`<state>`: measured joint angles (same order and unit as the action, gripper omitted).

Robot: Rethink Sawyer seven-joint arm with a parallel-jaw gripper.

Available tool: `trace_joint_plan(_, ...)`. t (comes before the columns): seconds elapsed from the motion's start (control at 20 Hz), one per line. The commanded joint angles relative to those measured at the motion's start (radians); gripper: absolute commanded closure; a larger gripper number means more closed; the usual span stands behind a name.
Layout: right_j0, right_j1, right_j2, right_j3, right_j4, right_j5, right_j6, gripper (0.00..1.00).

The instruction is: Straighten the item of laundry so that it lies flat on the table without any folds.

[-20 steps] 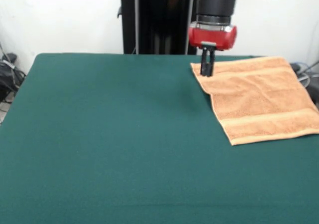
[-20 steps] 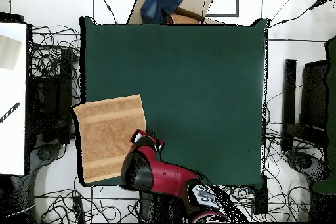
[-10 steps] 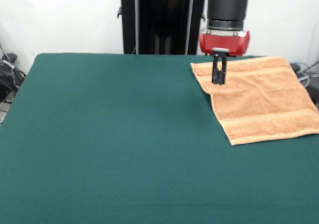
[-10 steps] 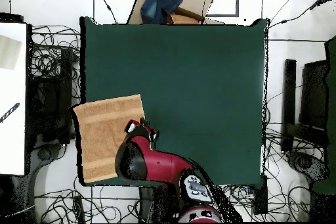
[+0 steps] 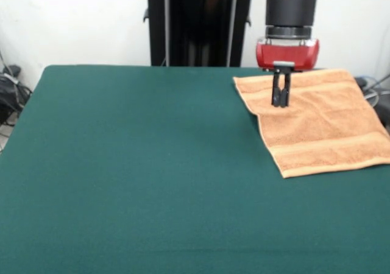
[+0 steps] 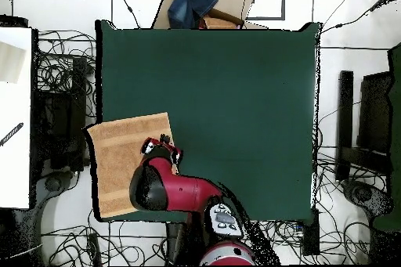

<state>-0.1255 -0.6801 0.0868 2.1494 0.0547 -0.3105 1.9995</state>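
Note:
The orange-tan towel lies spread at the far right corner of the green table, with a woven band near each end. Its right edge reaches the table's side. No label shows. My gripper hangs at a slant over the towel's far left part, its tips close to the cloth; the fingers stand together and hold nothing. In the overhead view the towel lies at the left edge of the table and slightly over it. The gripper is above the towel's right part, and the arm hides its lower right corner.
The black pedestal stands behind the table's far edge. Cables lie on the floor round the table. A cardboard box with blue cloth stands beyond the top edge. A white surface is at the left.
The gripper has moved right in the front view, from the towel's left corner to above the towel. The towel has not moved.

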Motion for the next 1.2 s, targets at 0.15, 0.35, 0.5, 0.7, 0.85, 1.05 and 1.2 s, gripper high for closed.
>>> trace_joint_plan(0.15,-0.017,0.026,0.075,-0.026,-0.031,0.029,0.157,1.0)
trace_joint_plan(0.35,-0.043,-0.012,0.094,-0.016,-0.042,0.072,0.148,1.0)
trace_joint_plan(0.5,-0.053,-0.029,0.106,-0.01,-0.051,0.084,0.149,1.0)
trace_joint_plan(0.7,-0.049,-0.032,0.096,-0.001,-0.056,0.078,0.147,1.0)
trace_joint_plan(0.85,-0.005,-0.055,0.043,0.003,-0.038,0.082,0.13,1.0)
trace_joint_plan(1.05,0.071,-0.016,-0.016,-0.032,-0.001,0.059,0.114,1.0)
trace_joint_plan(1.2,0.086,-0.017,-0.032,-0.032,0.004,0.06,0.121,1.0)
